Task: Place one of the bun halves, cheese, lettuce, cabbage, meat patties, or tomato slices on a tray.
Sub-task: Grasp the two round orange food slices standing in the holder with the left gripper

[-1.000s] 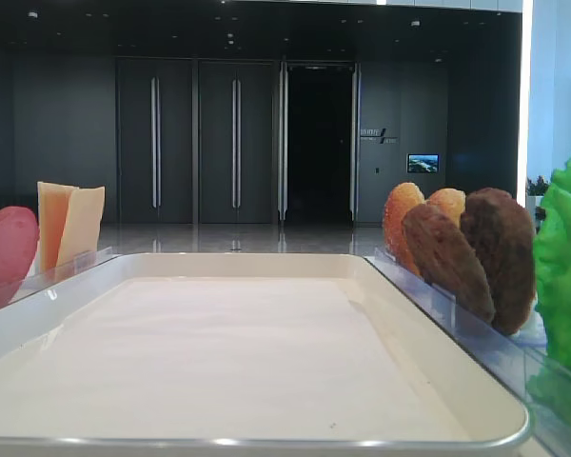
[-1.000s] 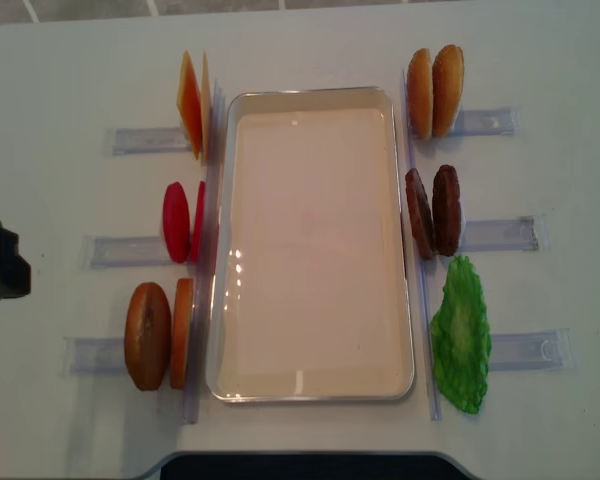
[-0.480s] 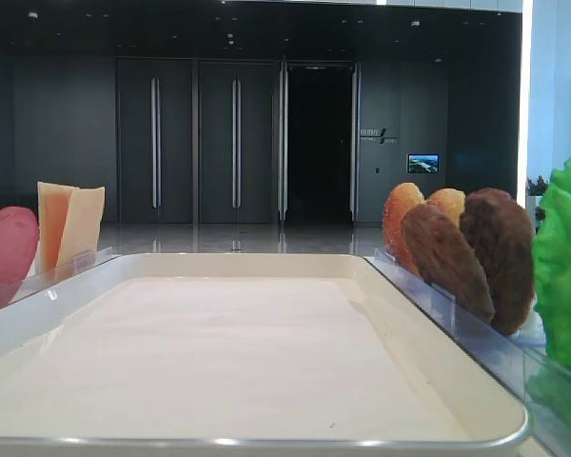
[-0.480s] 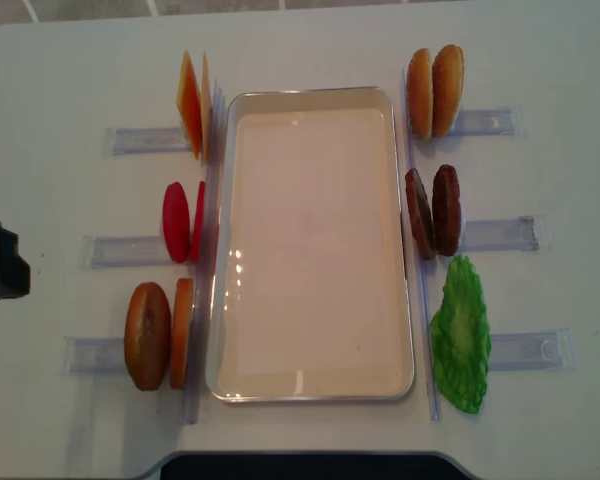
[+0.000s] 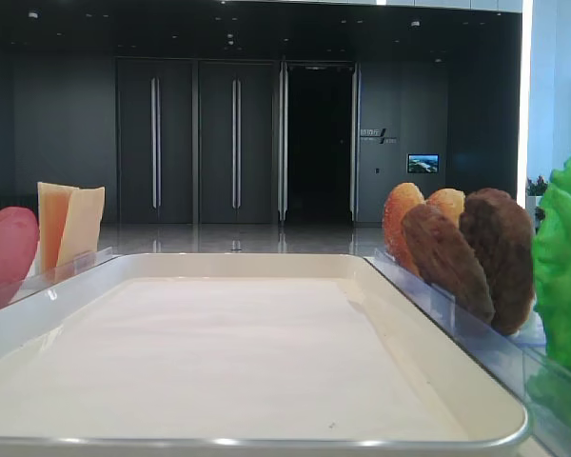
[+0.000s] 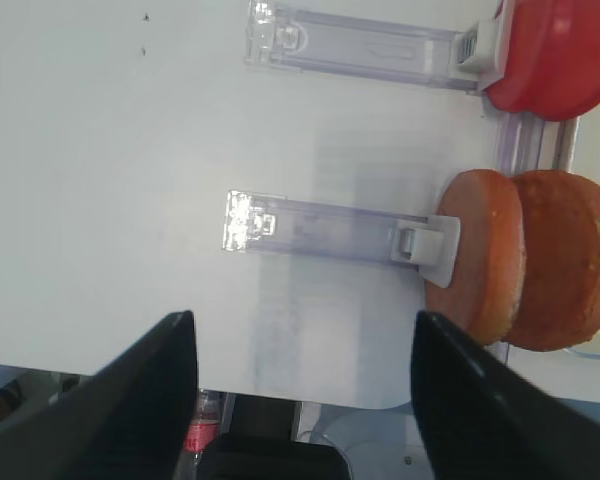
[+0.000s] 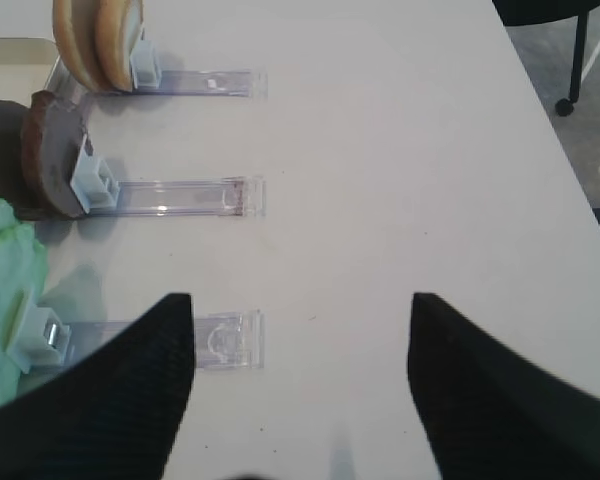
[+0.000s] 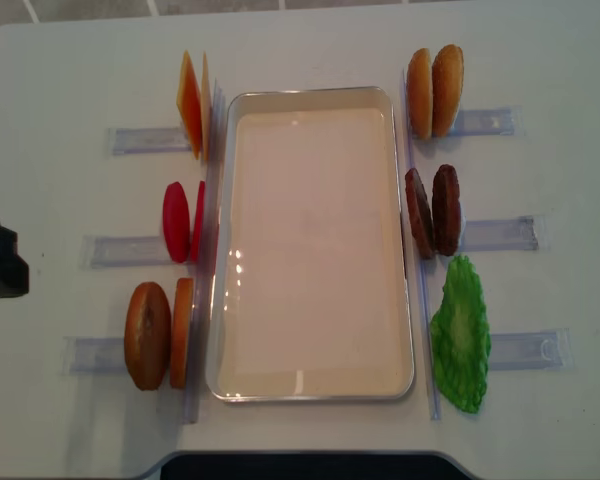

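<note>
waiting at the start: the tray sits bare in the middle of the surface, nothing on it yet, so no food has been placed. everything else is parked around the tray, standing on edge in clear slotted holders, likely so a hand can pinch each piece by its rim. left of the tray: cheese at the far end, tomato slices beside its middle, bun halves at the near end. right of the tray: two orange-golden rounded pieces at the far end, meat patties at the middle, lettuce at the near end, standing upright too and touching the tray's side rail.

left hand hovers well left of the tray, fingers spread wide, gripping nothing, aimed toward the bun halves. right hand hovers well right of the tray, also spread and gripping nothing, facing the lettuce and patties holders. both look staged outside the food rows to keep the tray reachable. next move probably a reach for the nearest piece.
</note>
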Robot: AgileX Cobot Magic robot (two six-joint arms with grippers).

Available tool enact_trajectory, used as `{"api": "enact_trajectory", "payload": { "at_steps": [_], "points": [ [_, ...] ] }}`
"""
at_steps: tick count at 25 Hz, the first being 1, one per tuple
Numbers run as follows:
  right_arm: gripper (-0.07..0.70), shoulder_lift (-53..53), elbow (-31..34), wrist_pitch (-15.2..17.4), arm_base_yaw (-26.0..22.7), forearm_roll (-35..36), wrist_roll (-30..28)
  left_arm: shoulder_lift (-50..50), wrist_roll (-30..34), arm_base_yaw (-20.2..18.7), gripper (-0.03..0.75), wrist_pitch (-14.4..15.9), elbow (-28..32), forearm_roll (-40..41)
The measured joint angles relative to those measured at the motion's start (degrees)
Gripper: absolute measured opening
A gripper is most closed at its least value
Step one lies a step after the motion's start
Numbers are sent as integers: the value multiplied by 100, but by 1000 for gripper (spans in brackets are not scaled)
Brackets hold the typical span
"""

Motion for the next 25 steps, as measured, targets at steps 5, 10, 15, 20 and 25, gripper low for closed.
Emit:
{"api": "enact_trajectory", "payload": {
  "at_steps": [5, 10, 15, 20, 25],
  "points": [
    [467, 0, 0, 0, 0, 0, 0, 0, 0, 0, 506, 0, 0, 0],
    [467, 0, 0, 0, 0, 0, 0, 4, 0, 0, 506, 0, 0, -6],
    [467, 0, 0, 0, 0, 0, 0, 254, 0, 0, 506, -2, 0, -216],
    [467, 0, 0, 0, 0, 0, 0, 341, -6, 0, 506, -24, 0, -484],
    [467, 0, 0, 0, 0, 0, 0, 341, -319, 0, 506, -24, 0, -574]
  ]
}}
